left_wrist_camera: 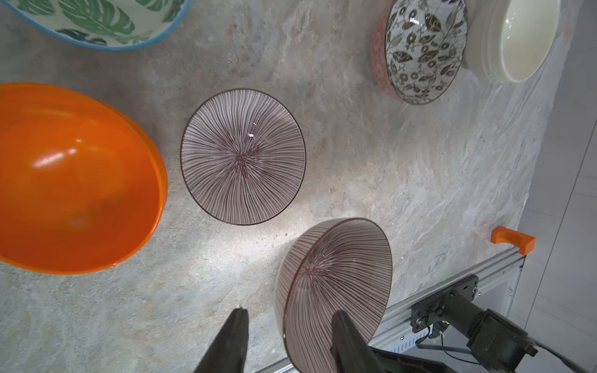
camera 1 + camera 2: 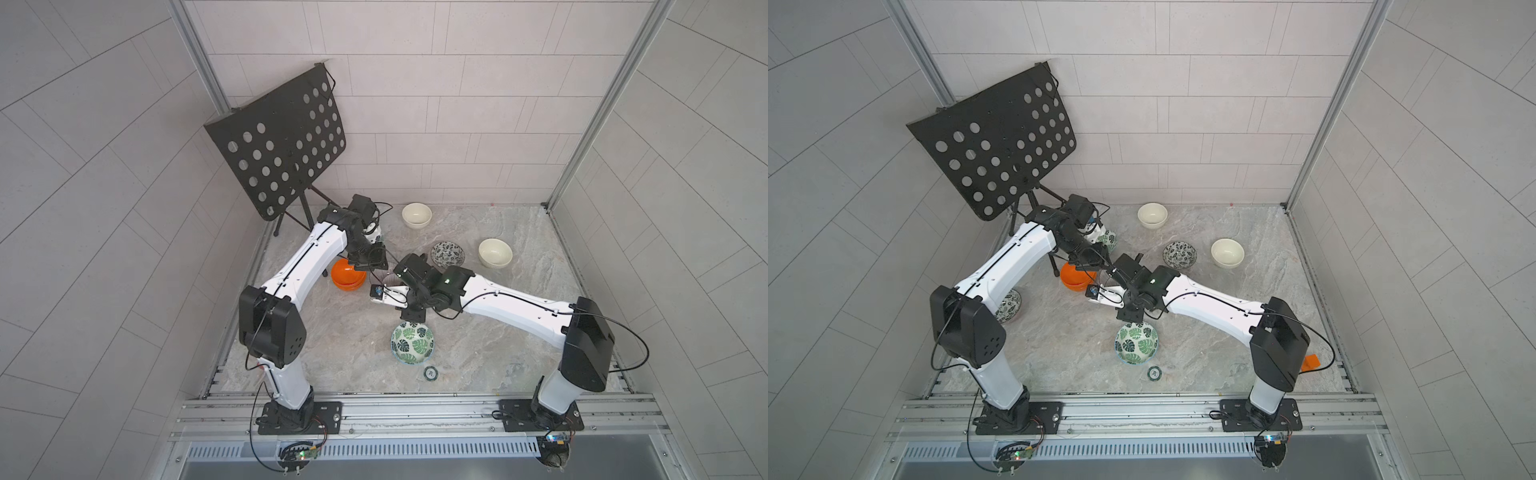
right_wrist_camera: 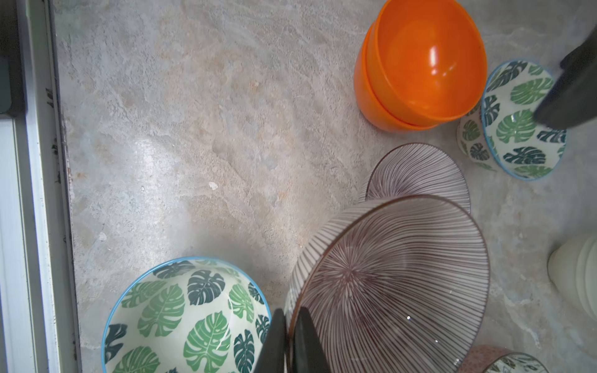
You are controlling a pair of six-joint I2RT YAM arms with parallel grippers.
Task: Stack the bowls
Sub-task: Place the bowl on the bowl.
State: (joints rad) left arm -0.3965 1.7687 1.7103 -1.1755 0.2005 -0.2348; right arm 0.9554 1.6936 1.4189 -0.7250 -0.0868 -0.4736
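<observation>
My right claw [image 3: 290, 311] is pinched shut on the rim of a striped bowl [image 3: 387, 277], held to the front-right of its twin [image 1: 242, 156] at three o'clock from the orange bowls [image 2: 343, 276]. Next I'd bring it over and lower it in squarely. My left claw [image 1: 289, 311] is half-open, empty.

You've got a marble-look tabletop [image 2: 478, 332]. On it:
- far cream bowl [image 2: 416, 215]
- right cream bowl [image 2: 495, 252], with a black-and-white leaf bowl [image 2: 447, 253] just beside it
- second black-and-white leaf bowl [image 2: 1009, 305], half hidden at the left
- orange nested pair [image 2: 345, 279], with a purple striped bowl [image 1: 242, 156] near it
- front green leaf bowl [image 2: 412, 343], with a small green-rimmed disc [image 2: 430, 372] near it
- back green leaf bowl [image 2: 1108, 240]
- music stand [image 2: 282, 145], feet at the far-left corner
</observation>
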